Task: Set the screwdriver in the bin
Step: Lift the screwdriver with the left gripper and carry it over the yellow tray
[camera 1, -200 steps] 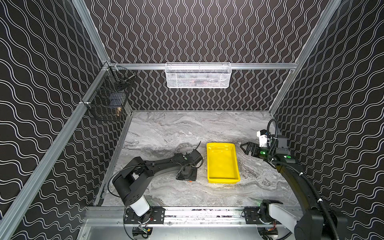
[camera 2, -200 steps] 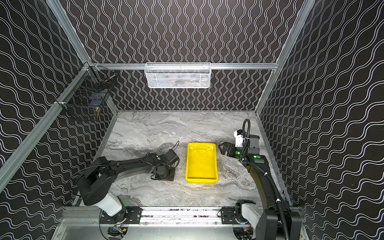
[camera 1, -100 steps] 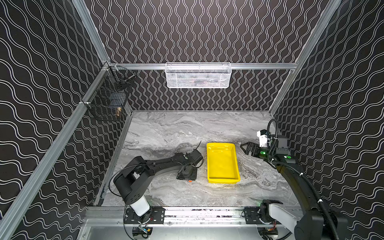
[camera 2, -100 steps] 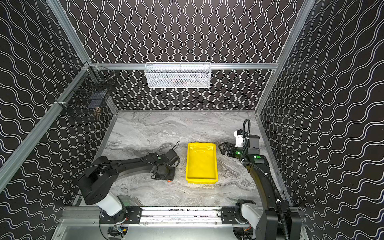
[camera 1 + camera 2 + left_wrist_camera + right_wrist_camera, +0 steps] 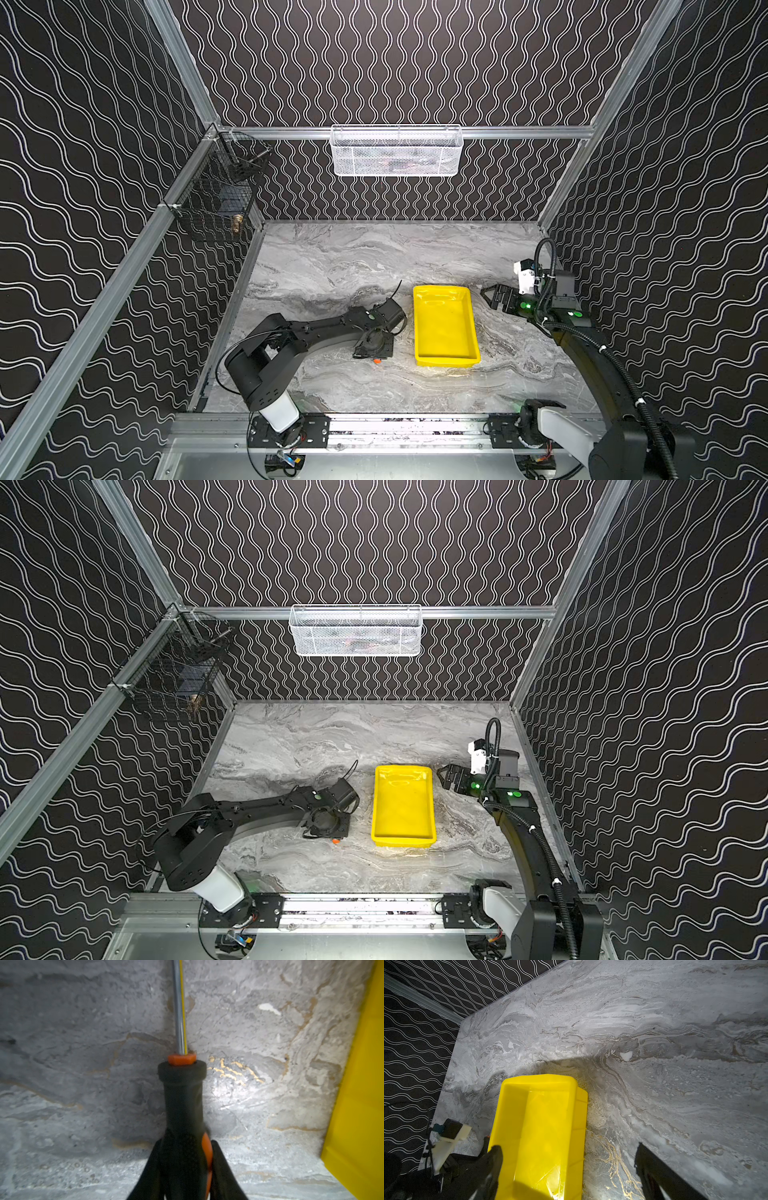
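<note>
The screwdriver (image 5: 182, 1105) lies on the marble table, its black-and-orange handle toward the left wrist camera and its thin metal shaft (image 5: 180, 1012) pointing away. My left gripper (image 5: 185, 1159) is shut on the handle, one finger on each side. In both top views the left gripper (image 5: 374, 343) (image 5: 326, 821) covers the tool; only an orange end (image 5: 376, 361) (image 5: 335, 841) peeks out. The yellow bin (image 5: 444, 328) (image 5: 403, 808) (image 5: 363, 1105) stands just right of it, with nothing in it. My right gripper (image 5: 492, 293) (image 5: 569, 1159) hovers open by the bin's (image 5: 542, 1122) far right corner.
A white mesh basket (image 5: 397, 151) hangs on the back rail and a black wire basket (image 5: 216, 199) on the left wall. Patterned walls close in the marble table (image 5: 353, 266) on three sides; a metal rail (image 5: 395, 426) runs along the front.
The left gripper's jaws have closed onto the screwdriver handle. Both arms otherwise stay where they were.
</note>
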### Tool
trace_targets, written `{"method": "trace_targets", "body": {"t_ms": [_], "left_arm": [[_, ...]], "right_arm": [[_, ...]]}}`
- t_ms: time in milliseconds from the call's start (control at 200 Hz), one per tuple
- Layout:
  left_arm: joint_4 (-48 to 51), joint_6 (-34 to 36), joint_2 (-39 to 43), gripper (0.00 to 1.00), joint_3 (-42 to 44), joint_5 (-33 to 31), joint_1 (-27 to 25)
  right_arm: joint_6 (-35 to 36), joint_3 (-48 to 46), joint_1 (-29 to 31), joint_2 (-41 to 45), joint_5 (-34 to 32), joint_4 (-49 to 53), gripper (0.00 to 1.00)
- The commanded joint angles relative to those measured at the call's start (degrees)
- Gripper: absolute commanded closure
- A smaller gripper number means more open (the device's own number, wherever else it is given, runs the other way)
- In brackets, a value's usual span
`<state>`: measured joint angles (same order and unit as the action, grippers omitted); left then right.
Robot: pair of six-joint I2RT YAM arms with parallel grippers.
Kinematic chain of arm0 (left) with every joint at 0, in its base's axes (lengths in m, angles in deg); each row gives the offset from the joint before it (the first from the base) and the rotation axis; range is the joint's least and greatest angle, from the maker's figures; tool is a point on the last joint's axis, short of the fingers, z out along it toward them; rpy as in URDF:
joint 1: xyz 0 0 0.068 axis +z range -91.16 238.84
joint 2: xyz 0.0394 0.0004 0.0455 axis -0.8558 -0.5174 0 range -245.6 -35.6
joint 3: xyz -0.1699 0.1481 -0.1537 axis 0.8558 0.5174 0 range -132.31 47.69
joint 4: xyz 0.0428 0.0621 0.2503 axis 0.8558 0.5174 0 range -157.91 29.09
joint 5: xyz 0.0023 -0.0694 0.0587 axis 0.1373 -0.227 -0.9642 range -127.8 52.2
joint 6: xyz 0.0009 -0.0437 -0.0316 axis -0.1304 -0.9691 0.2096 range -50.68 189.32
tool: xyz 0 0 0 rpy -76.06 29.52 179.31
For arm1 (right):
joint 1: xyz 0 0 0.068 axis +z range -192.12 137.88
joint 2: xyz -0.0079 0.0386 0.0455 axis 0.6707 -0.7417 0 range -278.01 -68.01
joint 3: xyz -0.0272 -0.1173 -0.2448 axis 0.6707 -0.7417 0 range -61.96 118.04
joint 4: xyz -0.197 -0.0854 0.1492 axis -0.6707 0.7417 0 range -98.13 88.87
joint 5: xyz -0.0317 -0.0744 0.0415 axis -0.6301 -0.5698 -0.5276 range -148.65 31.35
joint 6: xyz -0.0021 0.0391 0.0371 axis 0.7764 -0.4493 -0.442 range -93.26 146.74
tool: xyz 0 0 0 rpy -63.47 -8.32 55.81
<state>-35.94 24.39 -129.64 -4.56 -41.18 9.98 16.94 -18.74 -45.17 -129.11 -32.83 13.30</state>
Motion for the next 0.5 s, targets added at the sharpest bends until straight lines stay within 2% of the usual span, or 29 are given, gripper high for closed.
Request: {"method": "trace_targets", "body": {"t_ms": [0,150,496], "left_arm": [[0.5,-0.2,0.7,0.81,0.1,-2.6,0.1],[1.8,0.0,2.3,0.88,-0.5,-3.3,0.1],[6.5,0.5,7.1,0.91,-3.6,-5.2,0.1]], "right_arm": [[0.5,0.1,0.1,0.4,0.2,-0.3,0.01],[0.6,0.2,0.1,0.5,0.2,-0.2,0.01],[0.5,0.4,0.1,1.0,-0.1,-0.4,0.01]]}}
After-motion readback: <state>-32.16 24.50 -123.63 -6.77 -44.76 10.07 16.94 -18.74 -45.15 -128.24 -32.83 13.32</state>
